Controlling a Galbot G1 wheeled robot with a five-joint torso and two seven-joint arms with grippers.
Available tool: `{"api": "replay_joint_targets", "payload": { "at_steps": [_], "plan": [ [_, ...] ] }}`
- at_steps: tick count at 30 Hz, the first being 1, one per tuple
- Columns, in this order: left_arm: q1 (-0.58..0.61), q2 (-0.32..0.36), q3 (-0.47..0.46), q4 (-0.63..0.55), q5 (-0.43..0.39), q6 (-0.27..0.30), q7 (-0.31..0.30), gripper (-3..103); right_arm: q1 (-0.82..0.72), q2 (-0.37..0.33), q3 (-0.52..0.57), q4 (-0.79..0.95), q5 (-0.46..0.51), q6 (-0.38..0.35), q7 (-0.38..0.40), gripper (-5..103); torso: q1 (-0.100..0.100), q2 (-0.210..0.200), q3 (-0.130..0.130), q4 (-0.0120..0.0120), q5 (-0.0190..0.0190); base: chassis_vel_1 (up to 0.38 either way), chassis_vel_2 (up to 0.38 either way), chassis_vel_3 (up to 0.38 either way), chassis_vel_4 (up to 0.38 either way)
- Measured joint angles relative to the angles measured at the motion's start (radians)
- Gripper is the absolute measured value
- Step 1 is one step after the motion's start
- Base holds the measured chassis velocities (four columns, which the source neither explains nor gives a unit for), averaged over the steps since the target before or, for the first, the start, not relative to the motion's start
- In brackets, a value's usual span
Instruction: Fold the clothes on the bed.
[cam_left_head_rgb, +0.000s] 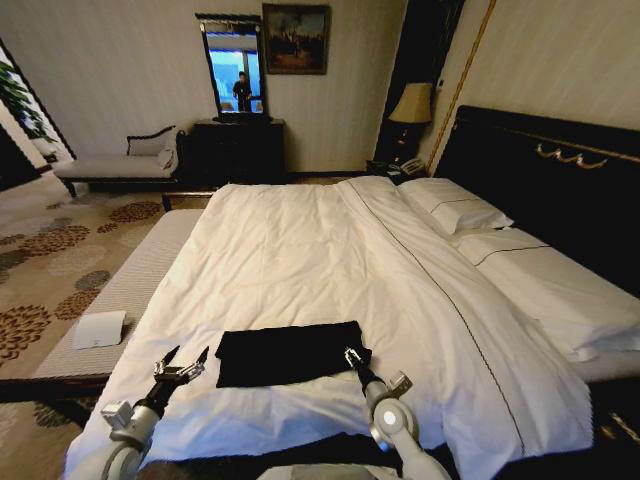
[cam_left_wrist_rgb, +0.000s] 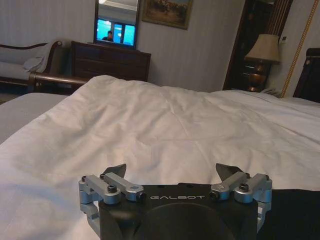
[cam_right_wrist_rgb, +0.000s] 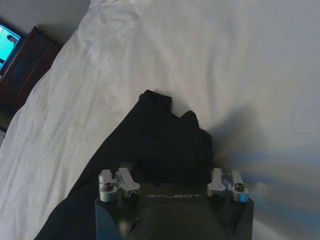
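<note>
On the near part of the large white-sheeted bed (cam_left_head_rgb: 300, 260) lies the soft black T-shirt (cam_left_head_rgb: 290, 353), folded into a flat rectangle. Left gripper (cam_left_head_rgb: 183, 364) hovers wide open and empty just left of it; right gripper (cam_left_head_rgb: 351, 357) sits open at its right edge, fingers astride bunched fabric.

Lying low and centre on the bed (cam_left_head_rgb: 300, 250): the clothes (cam_left_head_rgb: 288, 353). Flanking them, left gripper (cam_left_head_rgb: 183, 364) lower left, right gripper (cam_left_head_rgb: 352, 357) touching right edge.
</note>
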Motion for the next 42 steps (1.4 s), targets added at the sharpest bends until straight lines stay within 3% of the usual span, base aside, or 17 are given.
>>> {"api": "replay_joint_targets", "payload": {
  "at_steps": [4,6,10,13,16,23,27,33,37,40,42],
  "plan": [
    [-0.002,0.000,0.001,-0.002,0.000,0.002,-0.001,100,0.004,0.001,0.004,-0.007,-0.004,0.011,-0.011,47,0.000,0.000,0.000,0.0000,0.0000,0.000,0.000,0.000,0.000],
    [-0.002,0.000,0.002,-0.002,0.000,0.002,-0.001,100,0.005,0.001,0.005,-0.008,-0.005,0.013,-0.013,47,0.000,0.000,0.000,0.0000,0.0001,0.000,0.000,0.000,0.000],
    [-0.002,-0.001,0.002,-0.002,0.000,0.002,-0.001,100,0.007,0.001,0.013,-0.011,-0.015,0.029,-0.040,25,0.000,0.000,0.000,0.0000,0.0001,0.000,0.000,0.000,0.000],
    [-0.002,-0.002,0.002,-0.003,0.001,0.002,-0.001,100,0.008,0.000,0.015,-0.008,-0.018,0.034,-0.053,20,0.000,0.000,0.000,0.0001,0.0001,0.000,0.000,0.000,0.000],
    [-0.003,-0.004,0.002,-0.004,0.001,0.002,-0.001,100,0.005,-0.004,0.023,0.007,-0.017,0.035,-0.065,4,0.000,0.000,0.000,0.0001,0.0001,0.000,0.000,0.000,0.000],
    [-0.008,-0.007,0.002,-0.005,0.001,-0.001,-0.002,100,-0.031,-0.036,0.058,0.094,0.000,0.026,-0.066,3,0.000,0.000,0.000,0.0001,0.0002,0.000,0.000,0.000,0.000],
    [-0.019,-0.009,0.003,-0.005,-0.005,-0.001,-0.003,100,-0.061,-0.100,0.166,0.182,0.043,0.000,-0.066,3,0.000,0.000,0.000,0.0000,-0.0002,0.000,0.000,0.000,0.000],
    [-0.053,-0.013,-0.015,-0.003,-0.046,0.019,-0.024,100,-0.044,-0.171,0.257,0.137,0.052,0.003,-0.099,3,0.000,0.000,0.000,-0.0001,0.0001,0.000,0.000,0.000,0.000],
    [-0.086,-0.009,-0.043,0.002,-0.089,0.067,-0.089,100,-0.038,-0.209,0.239,0.123,0.040,0.017,-0.125,3,0.000,0.000,0.000,-0.0003,0.0000,0.000,0.000,0.000,0.000],
    [-0.123,0.015,-0.114,0.045,-0.132,0.135,-0.173,100,-0.026,-0.240,0.162,0.107,-0.036,0.059,-0.174,3,0.000,0.000,0.000,-0.0002,-0.0002,0.000,0.000,0.000,0.000],
    [-0.134,0.028,-0.152,0.070,-0.151,0.151,-0.191,100,-0.020,-0.264,0.122,0.102,-0.070,0.085,-0.212,3,0.000,0.000,0.000,-0.0002,-0.0002,0.000,0.000,0.000,0.000]
  ]
}}
